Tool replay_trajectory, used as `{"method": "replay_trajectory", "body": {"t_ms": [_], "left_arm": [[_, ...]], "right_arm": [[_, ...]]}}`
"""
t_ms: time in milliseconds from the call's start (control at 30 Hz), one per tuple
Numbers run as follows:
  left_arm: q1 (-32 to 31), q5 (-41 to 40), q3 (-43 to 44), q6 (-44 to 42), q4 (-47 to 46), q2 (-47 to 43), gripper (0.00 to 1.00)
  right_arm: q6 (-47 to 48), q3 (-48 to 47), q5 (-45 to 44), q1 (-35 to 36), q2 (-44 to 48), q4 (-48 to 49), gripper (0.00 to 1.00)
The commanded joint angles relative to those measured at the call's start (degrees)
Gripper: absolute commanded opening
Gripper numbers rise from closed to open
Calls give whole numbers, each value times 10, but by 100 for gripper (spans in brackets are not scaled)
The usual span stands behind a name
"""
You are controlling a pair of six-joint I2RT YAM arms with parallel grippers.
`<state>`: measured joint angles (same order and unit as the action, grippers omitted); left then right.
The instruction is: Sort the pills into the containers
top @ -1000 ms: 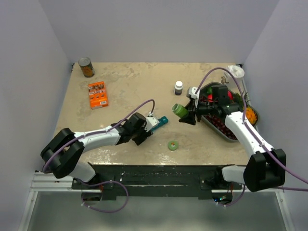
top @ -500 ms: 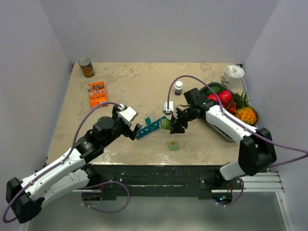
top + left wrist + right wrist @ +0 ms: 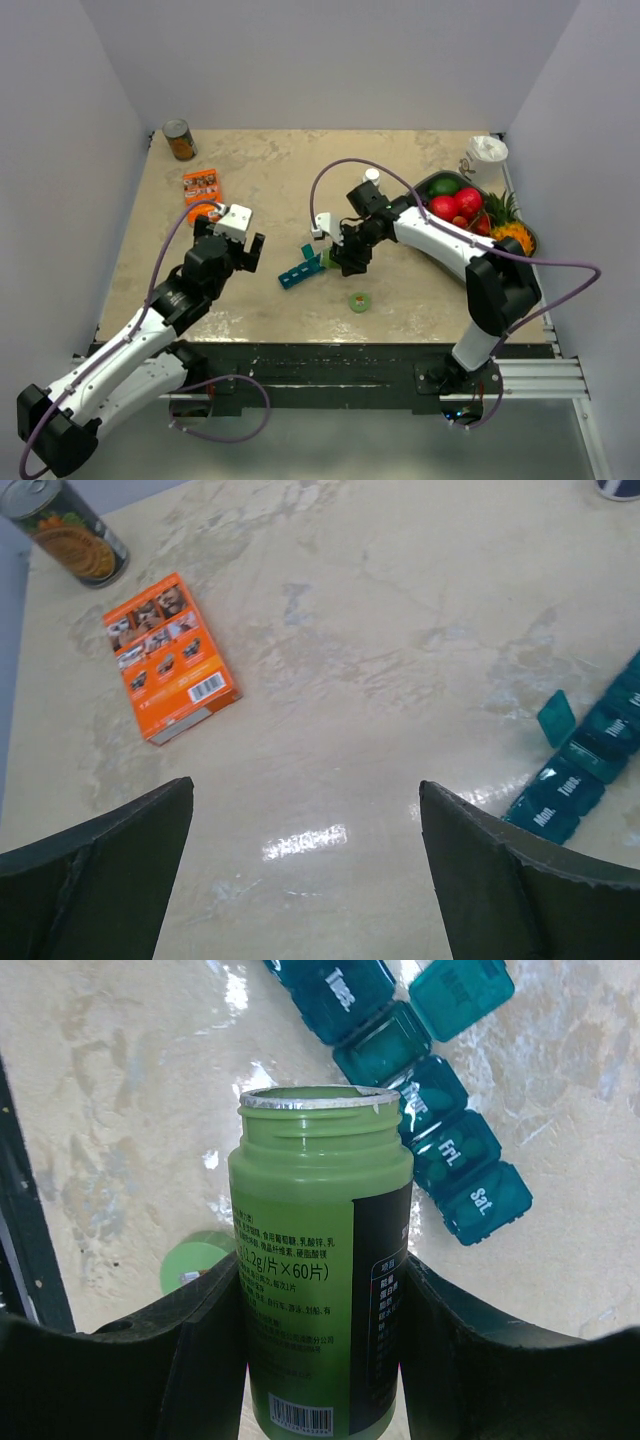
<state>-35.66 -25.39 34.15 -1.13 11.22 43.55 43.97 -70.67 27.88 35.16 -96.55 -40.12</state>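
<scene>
- The table (image 3: pixel 300 180) carried the whole job. The pill organiser (image 3: pixel 301 270) lay flat on it near the middle, between the two arms.
- The right gripper (image 3: pixel 340 258) was clamped around a green bottle (image 3: pixel 320 1260), one finger on each side of the label. The bottle's open mouth was aimed at the strip and sat close over it.
- The main risk I saw was pouring. The mouth was much wider than a single compartment, so a steep tilt could drop several pills at once, onto closed lids or out across the table.
- The left gripper (image 3: pixel 305 785) was spread wide, held nothing and hung apart from the strip, off its Monday end. With nothing pinning the light strip, a nudge from the bottle could slide or twist it.
- The organiser's long axis ran diagonally. Its Monday end pointed near-left toward the left arm, and its Saturday end pointed far-right, beneath the right gripper. The labels faced up.
- One lid (image 3: pixel 555 718) near the middle stood open, and the others looked shut. Only that cell could take pills, so poor aim would waste the pour.
- The green cap (image 3: pixel 359 301) lay loose just beside the strip, where a sweeping arm might knock it.
</scene>
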Motion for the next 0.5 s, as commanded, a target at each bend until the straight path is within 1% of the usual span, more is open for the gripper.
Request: {"method": "replay_trajectory", "body": {"t_ms": [0, 300, 467], "left_arm": [[14, -58, 11, 29, 1, -11, 99], [23, -63, 10, 31, 1, -29, 99], [25, -64, 8, 30, 1, -36, 99]], "right_arm": [[-26, -46, -46, 11, -23, -13, 0], [-31, -75, -95, 36, -62, -33, 0], [-33, -99, -106, 47, -84, -49, 0]]}}
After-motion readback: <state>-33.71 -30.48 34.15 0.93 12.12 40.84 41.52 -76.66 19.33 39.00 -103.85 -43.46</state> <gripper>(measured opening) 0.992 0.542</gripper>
